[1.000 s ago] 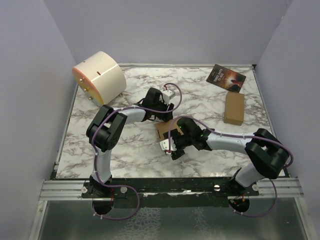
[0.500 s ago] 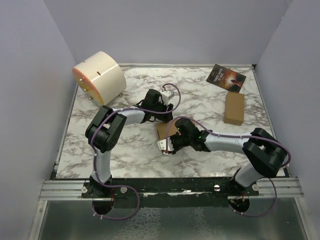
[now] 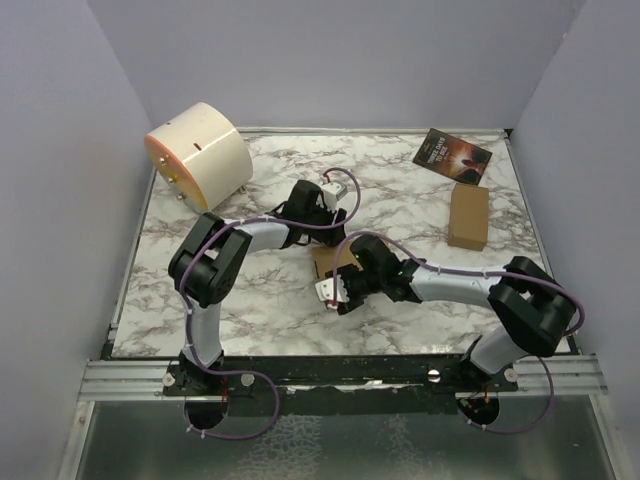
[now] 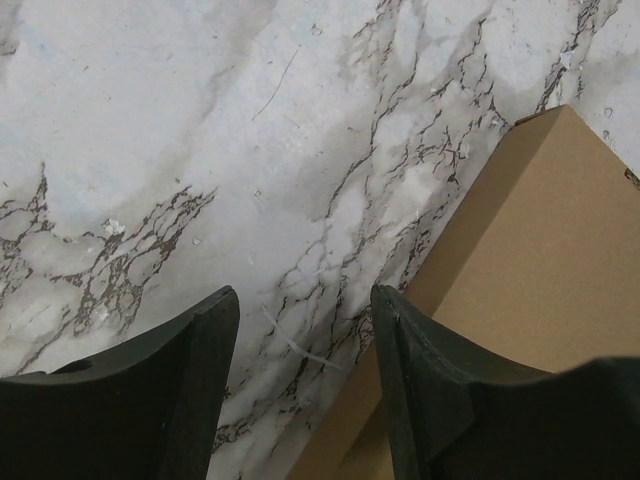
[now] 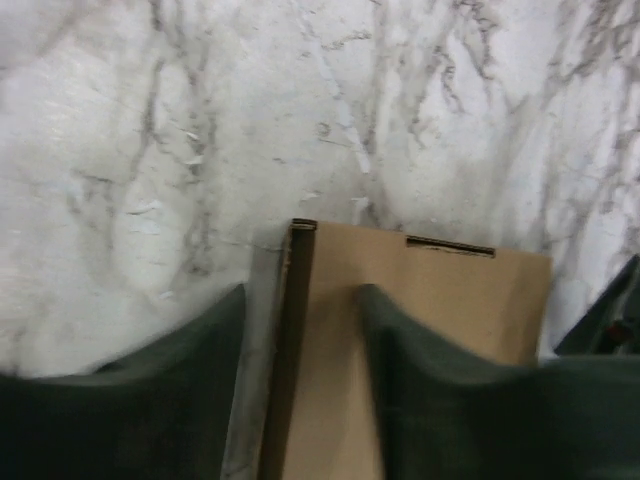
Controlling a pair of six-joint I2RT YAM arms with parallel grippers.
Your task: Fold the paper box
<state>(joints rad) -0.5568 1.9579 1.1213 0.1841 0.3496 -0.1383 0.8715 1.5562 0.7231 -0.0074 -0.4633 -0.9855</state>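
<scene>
- My left gripper [image 4: 305,300] is open: its two dark fingers stand apart, with marble and a sliver of cardboard showing between them and nothing pinched.
- One of those fingers [image 4: 450,400] reaches over the paper box [image 4: 520,280] at its long edge (as far as my wrist camera shows), and the other hangs over the bare marble table [image 4: 200,150].
- My right gripper [image 5: 302,292] is also parted, though less widely, and its picture is blurred.
- Its jaws sit astride the box's dark side edge. A gap shows on either side of that edge, so I am clamping nothing there.
- A narrow slot [image 5: 450,245] is cut in the box's top face, close to its far edge.
- From above, the box lies flat on the marble near the middle of the table, a little toward my bases. It is mostly hidden under my two wrists, which meet over it from the left and the right.
- A cream drum [image 3: 200,155] sits on its side at the far left corner.
- A dark booklet [image 3: 452,155] lies at the far right. A smaller brown box [image 3: 468,215] lies just on its near side, well apart from the paper box.
</scene>
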